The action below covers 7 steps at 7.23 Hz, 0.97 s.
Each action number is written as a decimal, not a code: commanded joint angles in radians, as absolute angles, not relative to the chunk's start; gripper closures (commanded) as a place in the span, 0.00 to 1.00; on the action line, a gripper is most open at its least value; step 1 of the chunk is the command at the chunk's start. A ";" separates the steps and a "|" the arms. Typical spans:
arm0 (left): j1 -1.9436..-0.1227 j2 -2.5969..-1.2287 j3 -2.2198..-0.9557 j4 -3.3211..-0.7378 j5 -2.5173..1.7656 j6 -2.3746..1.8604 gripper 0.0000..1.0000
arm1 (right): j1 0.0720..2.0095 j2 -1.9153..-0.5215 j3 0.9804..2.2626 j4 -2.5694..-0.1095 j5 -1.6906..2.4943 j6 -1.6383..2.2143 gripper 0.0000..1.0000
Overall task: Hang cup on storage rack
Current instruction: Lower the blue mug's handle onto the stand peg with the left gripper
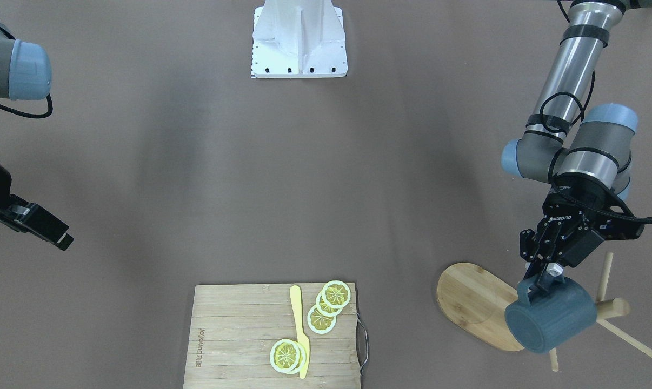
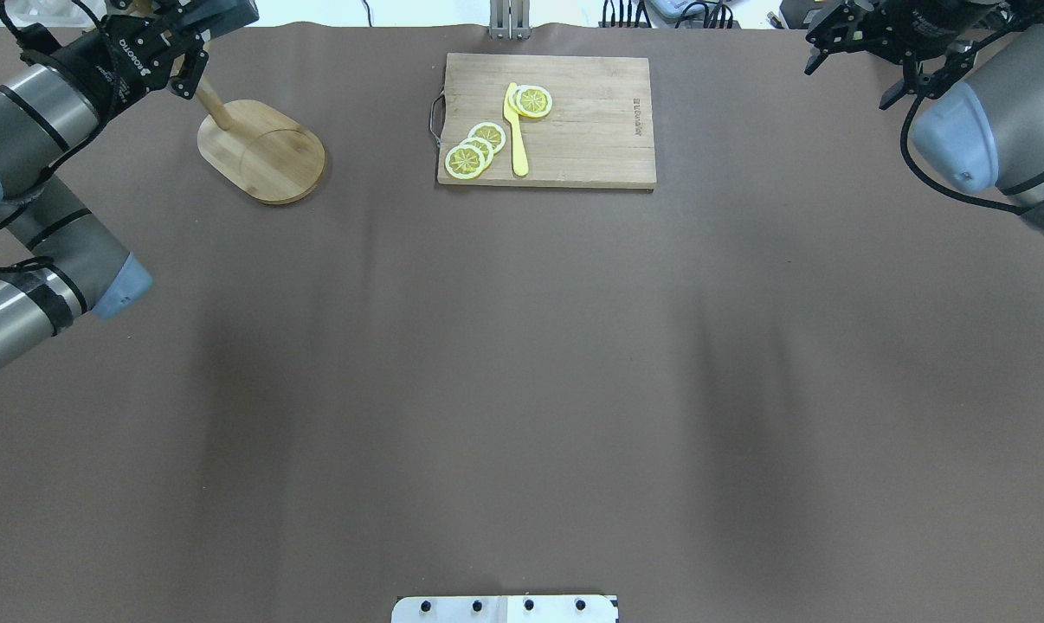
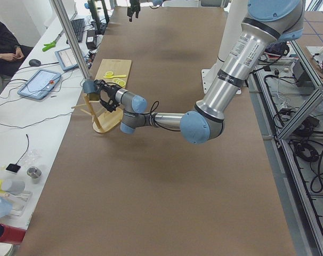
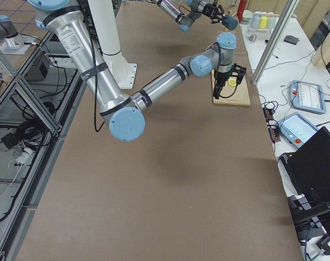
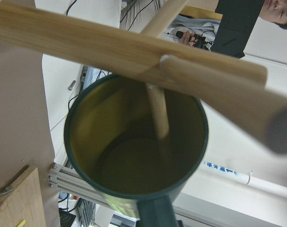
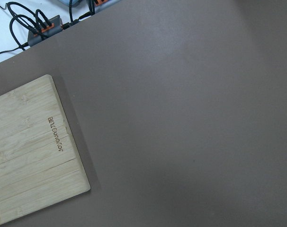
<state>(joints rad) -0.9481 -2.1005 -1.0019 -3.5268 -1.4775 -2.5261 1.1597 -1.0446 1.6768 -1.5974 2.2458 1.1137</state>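
The slate-blue cup (image 1: 553, 321) lies on its side in the air, its mouth toward the rack's post (image 1: 613, 309). My left gripper (image 1: 542, 276) is shut on its handle from the side. In the left wrist view the cup's yellow inside (image 5: 129, 146) faces the camera, and a thin peg (image 5: 157, 113) reaches from the post (image 5: 110, 42) across the mouth. The bamboo storage rack's oval base (image 1: 474, 302) sits under the cup, and it also shows in the overhead view (image 2: 262, 151). My right gripper (image 2: 834, 43) hangs open and empty at the far right edge, away from both.
A slatted bamboo cutting board (image 1: 239, 335) holds several lemon slices (image 1: 328, 305) and a yellow knife (image 1: 300, 329), with a metal handle (image 1: 363, 346) on the rack side. Other pegs (image 1: 629, 337) stick out around the cup. The robot's white base (image 1: 299, 38) is at the near edge.
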 commanded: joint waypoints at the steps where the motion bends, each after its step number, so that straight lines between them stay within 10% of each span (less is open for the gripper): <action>1: -0.950 -2.103 -1.003 -3.528 -1.474 -2.574 1.00 | 1.160 -1.043 1.680 -1.598 2.246 1.114 0.00; 7: -0.957 -2.099 -0.997 -3.563 -1.473 -2.643 1.00 | 1.160 -1.045 1.680 -1.598 2.246 1.114 0.00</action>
<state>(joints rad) -0.9573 -2.1007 -0.9987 -3.5622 -1.4727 -2.6294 1.1597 -1.0446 1.6784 -1.5984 2.2458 1.1137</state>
